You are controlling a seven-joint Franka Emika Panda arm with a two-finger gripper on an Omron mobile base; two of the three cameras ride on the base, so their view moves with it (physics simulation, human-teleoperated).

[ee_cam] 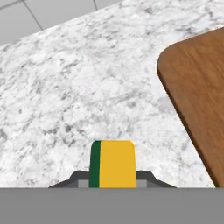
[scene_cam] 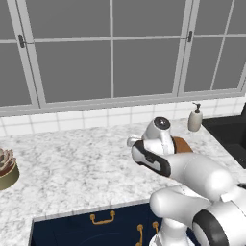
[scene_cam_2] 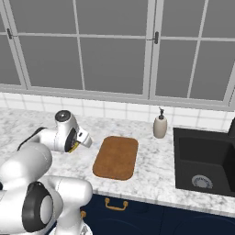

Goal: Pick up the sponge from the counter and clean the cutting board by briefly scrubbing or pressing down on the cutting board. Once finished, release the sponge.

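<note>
The sponge (ee_cam: 113,163) sits pinched in the gripper (ee_cam: 113,179), above the counter (ee_cam: 78,87), just left of the cutting board (ee_cam: 201,87).

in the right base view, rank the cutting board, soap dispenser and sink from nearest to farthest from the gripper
1. The cutting board, just to the right of the gripper, which is shut on the sponge.
2. The soap dispenser, past the board's far right corner, by the backsplash.
3. The sink, farthest right, set into the counter.
</note>
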